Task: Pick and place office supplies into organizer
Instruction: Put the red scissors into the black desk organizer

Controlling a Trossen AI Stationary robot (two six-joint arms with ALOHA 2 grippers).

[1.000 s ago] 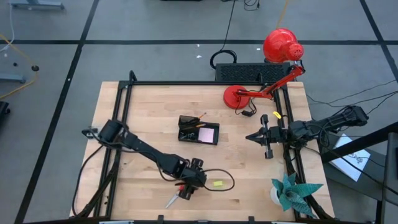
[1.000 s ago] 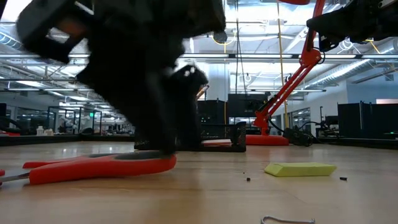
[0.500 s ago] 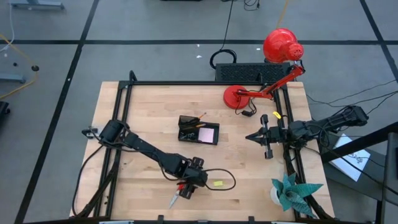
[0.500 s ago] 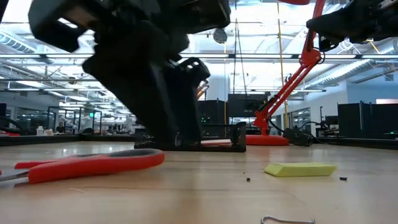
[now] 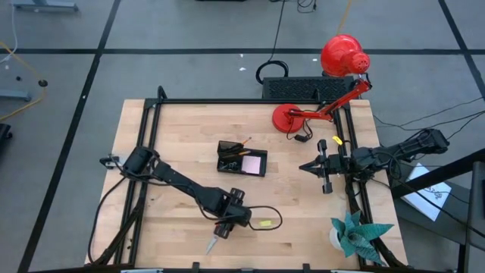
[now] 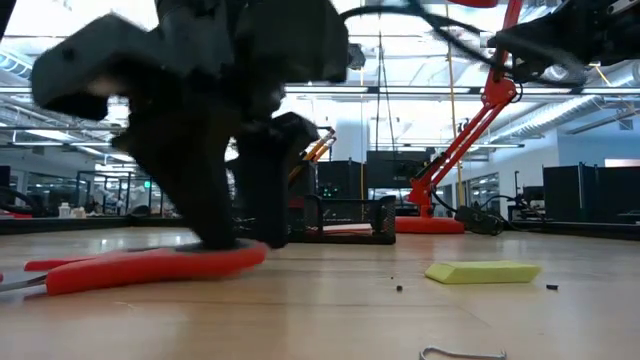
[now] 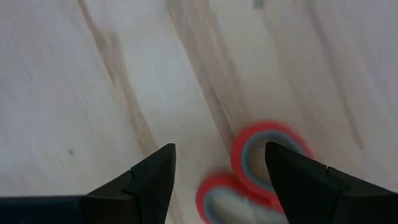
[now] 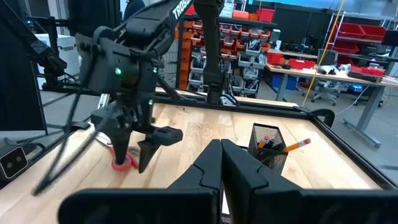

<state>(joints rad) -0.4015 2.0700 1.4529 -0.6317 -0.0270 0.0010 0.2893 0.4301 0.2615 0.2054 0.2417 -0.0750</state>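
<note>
**A:** Start with the table (image 5: 151, 152); how much of your job is done, judging from above?

**B:** Part of it, I'd say; the organizer (image 5: 242, 158) sits well beyond your left fingers, toward the middle of the table, and already holds the pink sticky-note pad (image 5: 253, 161) and some pencils (image 8: 288, 147) standing in its mesh cup; the scissors (image 6: 140, 267) and the small yellow piece (image 6: 484, 271) are still out on the wood, so those remain for you, along with a few tiny dark bits lying near the yellow piece.

**A:** And the left gripper (image 5: 227, 224)?

**B:** Its fingers (image 7: 146, 180) are spread wide and hold nothing; they are down at the table with the red handle loops of the scissors between and just ahead of them; in the low view the tips look to be touching or nearly touching the handle, though I cannot tell which; the yellow piece lies just off to one side of them, apart from the scissors.

**A:** So the step in hand is the scissors?

**B:** That is my reading; you are placed to close on the handles, not yet gripping.

**A:** The right gripper (image 5: 309, 166)?

**B:** Waiting off the right side of the organizer, raised above the table; its fingers are pressed together, with nothing between them.
</note>
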